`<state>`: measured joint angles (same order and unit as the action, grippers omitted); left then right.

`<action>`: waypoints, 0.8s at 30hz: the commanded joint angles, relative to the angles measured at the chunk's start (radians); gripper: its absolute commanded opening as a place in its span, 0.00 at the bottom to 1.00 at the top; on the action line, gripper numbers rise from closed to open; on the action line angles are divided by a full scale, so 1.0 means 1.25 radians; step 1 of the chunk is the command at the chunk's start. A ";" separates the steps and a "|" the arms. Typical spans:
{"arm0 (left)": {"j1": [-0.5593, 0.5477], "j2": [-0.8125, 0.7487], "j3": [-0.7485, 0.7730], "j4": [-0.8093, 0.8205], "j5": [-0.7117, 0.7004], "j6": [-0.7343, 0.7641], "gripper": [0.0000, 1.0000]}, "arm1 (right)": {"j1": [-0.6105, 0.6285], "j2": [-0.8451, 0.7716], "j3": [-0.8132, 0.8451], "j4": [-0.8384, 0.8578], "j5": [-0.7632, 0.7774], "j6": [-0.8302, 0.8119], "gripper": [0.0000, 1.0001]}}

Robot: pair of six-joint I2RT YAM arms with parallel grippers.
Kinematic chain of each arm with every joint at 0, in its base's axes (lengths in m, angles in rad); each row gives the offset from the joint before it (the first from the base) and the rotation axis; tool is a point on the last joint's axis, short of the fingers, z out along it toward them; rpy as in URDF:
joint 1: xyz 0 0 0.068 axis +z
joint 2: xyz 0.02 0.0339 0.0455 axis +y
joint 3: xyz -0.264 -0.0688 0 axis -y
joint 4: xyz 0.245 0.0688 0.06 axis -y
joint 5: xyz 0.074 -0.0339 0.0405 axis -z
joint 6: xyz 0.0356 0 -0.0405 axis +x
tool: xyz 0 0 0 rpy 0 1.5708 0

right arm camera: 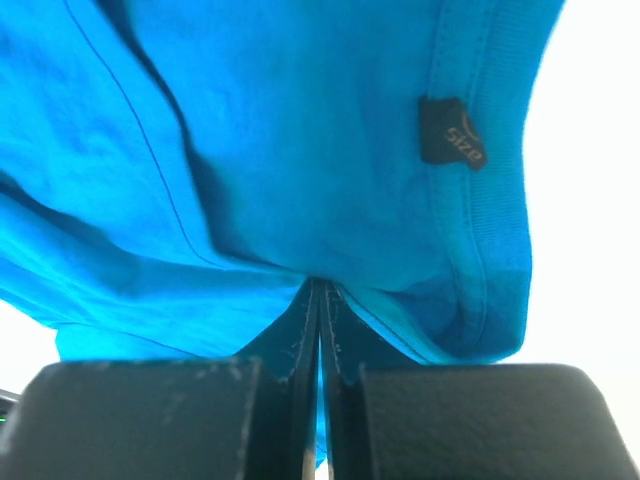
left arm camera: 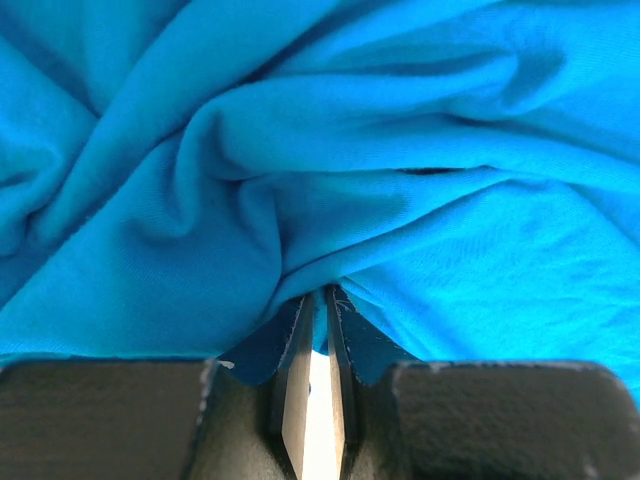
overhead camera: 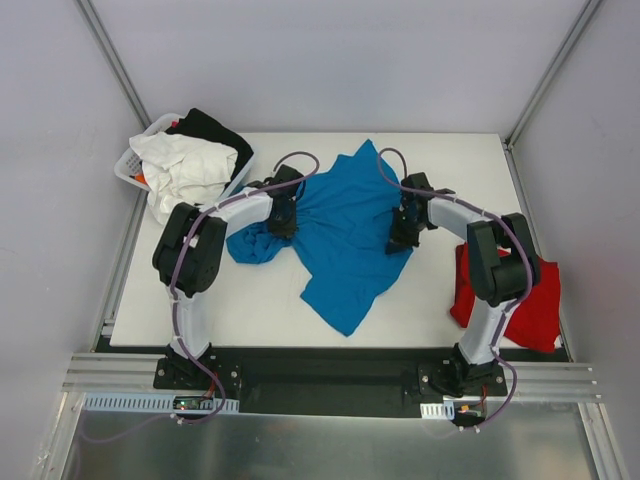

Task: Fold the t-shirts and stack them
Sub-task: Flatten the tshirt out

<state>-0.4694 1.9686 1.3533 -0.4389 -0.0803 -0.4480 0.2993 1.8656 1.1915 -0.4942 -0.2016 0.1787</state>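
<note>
The turquoise-blue t-shirt point(overhead camera: 345, 235) lies crumpled in the middle of the white table point(overhead camera: 250, 310). My left gripper point(overhead camera: 283, 225) is shut on a bunched fold at its left side; in the left wrist view the blue t-shirt point(left arm camera: 330, 180) is pinched between the nearly closed jaws of that gripper point(left arm camera: 320, 300). My right gripper point(overhead camera: 402, 238) is shut on the shirt's right edge. The right wrist view shows that gripper point(right arm camera: 320, 290) clamping the blue t-shirt point(right arm camera: 300, 150) near a black size label point(right arm camera: 452, 132). The red t-shirt point(overhead camera: 515, 290) lies folded at the table's right edge.
A white basket point(overhead camera: 135, 165) at the table's back left corner holds a white garment point(overhead camera: 185, 170) and a black garment point(overhead camera: 215, 130). Grey walls enclose the table on three sides. The arm bases stand on a black rail point(overhead camera: 320, 375) along the near edge.
</note>
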 commanded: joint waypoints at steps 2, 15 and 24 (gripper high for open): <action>0.011 0.061 0.043 0.021 0.005 0.033 0.11 | -0.049 0.052 0.059 -0.001 -0.013 -0.026 0.01; 0.006 0.001 0.026 0.011 0.050 0.016 0.13 | -0.133 0.041 0.151 -0.062 -0.078 -0.039 0.01; -0.034 -0.134 0.043 -0.105 0.035 -0.002 0.19 | -0.020 -0.117 0.042 -0.096 -0.122 0.034 0.06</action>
<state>-0.4988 1.8561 1.3323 -0.4789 -0.0528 -0.4278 0.2146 1.8160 1.2682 -0.5770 -0.2993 0.1730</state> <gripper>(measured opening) 0.182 0.076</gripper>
